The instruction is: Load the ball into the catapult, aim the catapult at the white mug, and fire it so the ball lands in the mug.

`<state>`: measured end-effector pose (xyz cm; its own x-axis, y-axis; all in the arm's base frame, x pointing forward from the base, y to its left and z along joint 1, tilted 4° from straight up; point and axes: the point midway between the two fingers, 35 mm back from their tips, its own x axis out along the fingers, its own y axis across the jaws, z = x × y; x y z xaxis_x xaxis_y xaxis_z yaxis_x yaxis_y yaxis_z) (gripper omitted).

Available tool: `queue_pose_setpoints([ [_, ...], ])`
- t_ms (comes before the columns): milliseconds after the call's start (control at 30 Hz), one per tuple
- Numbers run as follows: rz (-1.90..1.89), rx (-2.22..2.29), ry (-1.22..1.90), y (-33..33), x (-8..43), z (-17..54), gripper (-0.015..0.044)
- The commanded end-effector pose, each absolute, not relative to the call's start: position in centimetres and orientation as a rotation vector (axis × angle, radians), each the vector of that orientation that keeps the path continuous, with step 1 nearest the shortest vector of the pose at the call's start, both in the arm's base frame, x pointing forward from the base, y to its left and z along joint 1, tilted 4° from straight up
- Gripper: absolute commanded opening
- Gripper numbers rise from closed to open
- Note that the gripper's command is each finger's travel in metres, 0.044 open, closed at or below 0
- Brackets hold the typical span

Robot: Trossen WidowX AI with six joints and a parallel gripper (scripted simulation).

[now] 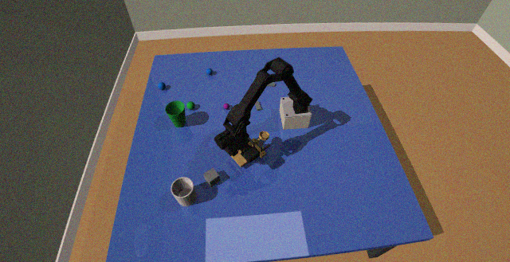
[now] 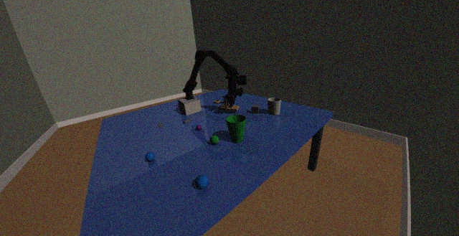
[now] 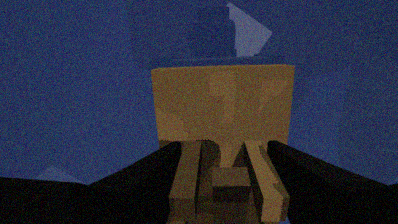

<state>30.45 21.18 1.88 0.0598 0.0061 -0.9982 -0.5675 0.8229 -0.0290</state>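
The tan wooden catapult [image 1: 240,158] [image 2: 234,109] [image 3: 190,100] sits on the blue table. My gripper [image 1: 250,153] [image 3: 223,149] is shut on its frame, with one finger along each outer side of the uprights in the wrist view. The catapult's cup [image 1: 264,135] [image 2: 216,102] points back toward the arm's base; no ball can be made out in it. The white mug [image 1: 187,197] [image 2: 275,107] stands upright beyond the catapult's front, at the lower left in the top view. A magenta ball [image 1: 226,106] [image 2: 199,127] and a green ball [image 1: 190,105] [image 2: 214,140] lie on the table.
A grey cube [image 1: 212,177] [image 2: 254,109] stands between catapult and mug. A green cup [image 1: 176,115] [image 2: 236,128] stands beside the green ball. Two blue balls [image 1: 161,86] [image 1: 209,72] [image 2: 201,181] [image 2: 150,156] lie farther off. The white base block [image 1: 296,122] [image 2: 191,107] carries the arm.
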Motion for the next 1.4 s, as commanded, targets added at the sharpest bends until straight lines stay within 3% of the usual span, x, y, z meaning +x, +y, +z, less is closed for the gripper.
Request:
queue_pose_setpoints([
  [0,0.465,-0.463,1.418,21.6,30.9,4.8,0.0],
  [1333,0.465,-0.466,1.425,21.8,31.4,0.0,0.0],
  [1367,0.465,-0.466,1.425,21.8,31.4,0.0,0.0026],
])
